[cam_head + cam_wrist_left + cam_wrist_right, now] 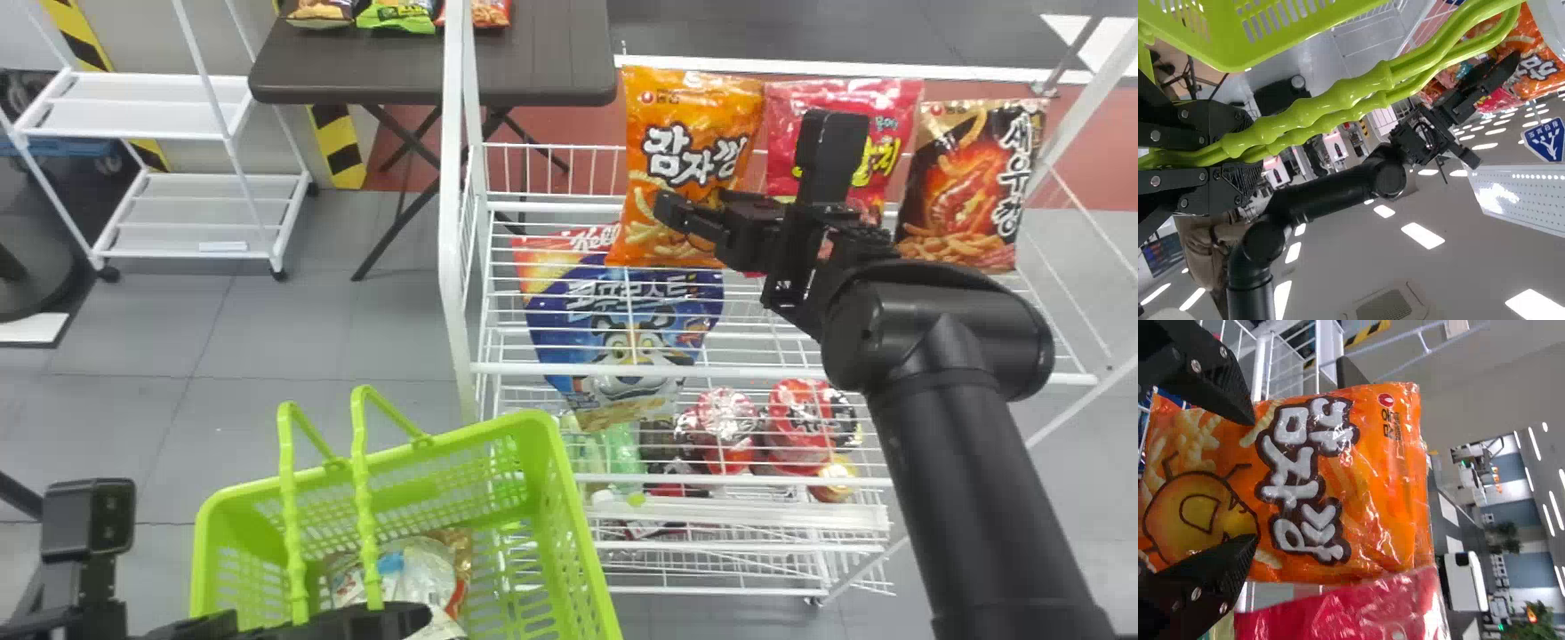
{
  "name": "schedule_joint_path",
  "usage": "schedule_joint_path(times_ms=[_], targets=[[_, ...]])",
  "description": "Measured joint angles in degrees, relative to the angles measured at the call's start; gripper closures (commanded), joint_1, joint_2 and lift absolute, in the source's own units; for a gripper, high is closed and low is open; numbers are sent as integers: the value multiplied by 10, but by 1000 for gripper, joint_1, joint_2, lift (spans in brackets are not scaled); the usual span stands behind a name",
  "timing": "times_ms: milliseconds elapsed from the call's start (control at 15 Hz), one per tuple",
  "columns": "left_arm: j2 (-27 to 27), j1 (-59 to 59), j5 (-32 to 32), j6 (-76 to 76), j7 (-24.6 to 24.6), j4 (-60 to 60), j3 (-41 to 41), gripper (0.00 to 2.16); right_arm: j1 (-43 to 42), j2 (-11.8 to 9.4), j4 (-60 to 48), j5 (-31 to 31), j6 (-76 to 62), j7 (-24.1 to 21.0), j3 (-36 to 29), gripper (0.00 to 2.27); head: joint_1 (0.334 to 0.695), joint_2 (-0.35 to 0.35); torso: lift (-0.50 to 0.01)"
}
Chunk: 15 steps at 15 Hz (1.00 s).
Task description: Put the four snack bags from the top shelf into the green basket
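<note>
Orange bag (662,107) at one o'clock on the rack's (456,267) top shelf; the right gripper (689,213) is in front of it, fingers spread. Red bag (893,116) and brown bag (965,200) side by side at two o'clock. Green basket (498,430) at seven o'clock, packets (418,573) inside; the left gripper's (342,622) fingers pinch its handles (363,462).

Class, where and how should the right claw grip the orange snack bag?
Probably around its middle, from the front: the orange snack bag stands upright, broad face forward, taller than wide. The right claw should pinch the front face between the side edges, easing in carefully where the pink bag crowds one edge.
</note>
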Motion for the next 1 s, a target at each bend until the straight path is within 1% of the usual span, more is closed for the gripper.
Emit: schedule_joint_path(times_ms=[67,133,733,1000], targets=[[0,1,0,0,0,0,1,2148,0,0,2,-1,2,0,2,2165,695,11,0],[0,2,0,0,0,0,1,2145,4,0,1,-3,4,-3,3,2253,695,13,0],[2,12,6,-2,0,-3,12,2145,41,-1,-61,-4,10,-2,-4,2256,695,13,0],[3,16,11,-7,0,-3,19,2145,108,-2,-184,-15,48,-2,-9,2253,695,19,0]])
